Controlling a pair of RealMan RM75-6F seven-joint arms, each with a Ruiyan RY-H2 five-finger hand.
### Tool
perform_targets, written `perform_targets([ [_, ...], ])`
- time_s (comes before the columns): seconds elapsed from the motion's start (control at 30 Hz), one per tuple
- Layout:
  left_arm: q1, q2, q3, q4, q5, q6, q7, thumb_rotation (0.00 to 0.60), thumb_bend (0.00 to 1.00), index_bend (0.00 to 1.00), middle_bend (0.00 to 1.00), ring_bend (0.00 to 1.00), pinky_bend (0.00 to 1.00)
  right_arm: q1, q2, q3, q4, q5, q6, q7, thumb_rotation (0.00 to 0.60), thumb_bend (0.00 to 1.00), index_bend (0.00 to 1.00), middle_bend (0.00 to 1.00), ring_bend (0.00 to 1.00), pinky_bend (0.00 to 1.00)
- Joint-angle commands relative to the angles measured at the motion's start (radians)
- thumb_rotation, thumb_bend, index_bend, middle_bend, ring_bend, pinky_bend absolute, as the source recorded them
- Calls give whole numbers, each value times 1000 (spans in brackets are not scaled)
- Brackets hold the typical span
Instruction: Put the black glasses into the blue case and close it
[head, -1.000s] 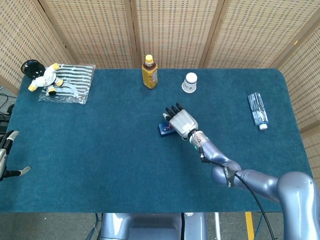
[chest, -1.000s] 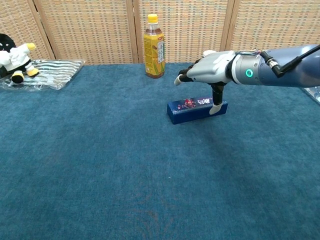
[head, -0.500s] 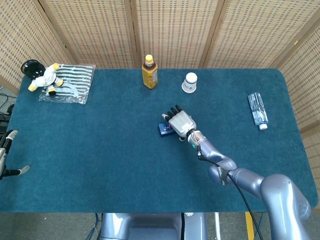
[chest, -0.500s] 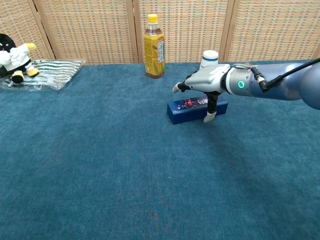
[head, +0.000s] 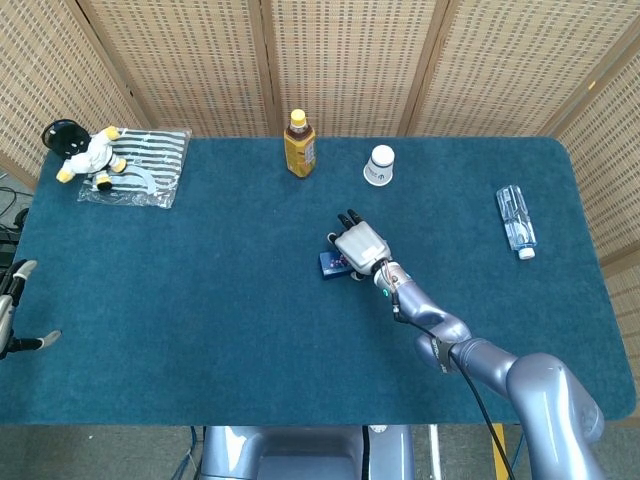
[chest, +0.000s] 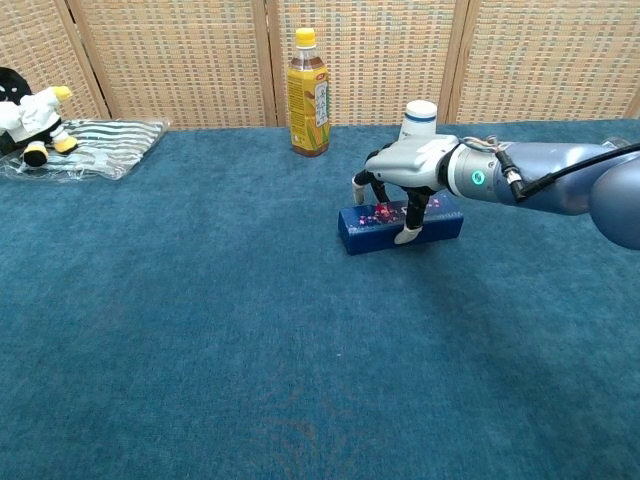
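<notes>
near the middle of the table (head: 200, 300), a touch toward the far edge, the right hand (head: 358, 245) sits down over the blue case (chest: 400, 222), fingers (chest: 409, 225) curled around its closed lid, thumb on the near side, clamped on it. the case lies flat and shut; the black glasses can't be seen. at the near left edge the left hand (head: 12, 310) hangs off the table, fingers apart, holding nothing. along the far edge: one amber drink bottle (head: 299, 144) with a yellow cap, one white cup (head: 380, 165) just behind the case. far left corner, one plush toy (head: 82, 152) on one striped plastic bag (head: 145, 165). by the right edge, one clear water bottle (head: 516, 221) lying on its side.
</notes>
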Motion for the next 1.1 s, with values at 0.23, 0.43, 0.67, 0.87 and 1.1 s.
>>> perform_targets([
  [0.23, 5, 3, 3, -8, 12, 11, 0, 600, 0, 0, 0, 0, 0, 3, 81, -9, -96, 32, -111, 24, 600, 144, 30, 18, 0, 33],
  [0.43, 12, 13, 8, -22, 40, 28, -15, 600, 0, 0, 0, 0, 0, -41, 198, 14, -286, 89, -32, 1, 600, 131, 0, 0, 0, 26],
  [0.67, 35, 30, 17, -37, 103, 85, -47, 600, 0, 0, 0, 0, 0, -251, 455, 8, -691, 71, 322, -27, 600, 131, 0, 0, 0, 26],
  [0.87, 61, 31, 27, -29, 164, 150, -77, 600, 0, 0, 0, 0, 0, -538, 621, -96, -838, -98, 711, 60, 600, 86, 0, 0, 0, 23],
  [1.1, 86, 41, 52, -30, 239, 200, -115, 600, 0, 0, 0, 0, 0, -757, 618, -167, -731, -149, 926, 226, 600, 0, 0, 0, 0, 14],
])
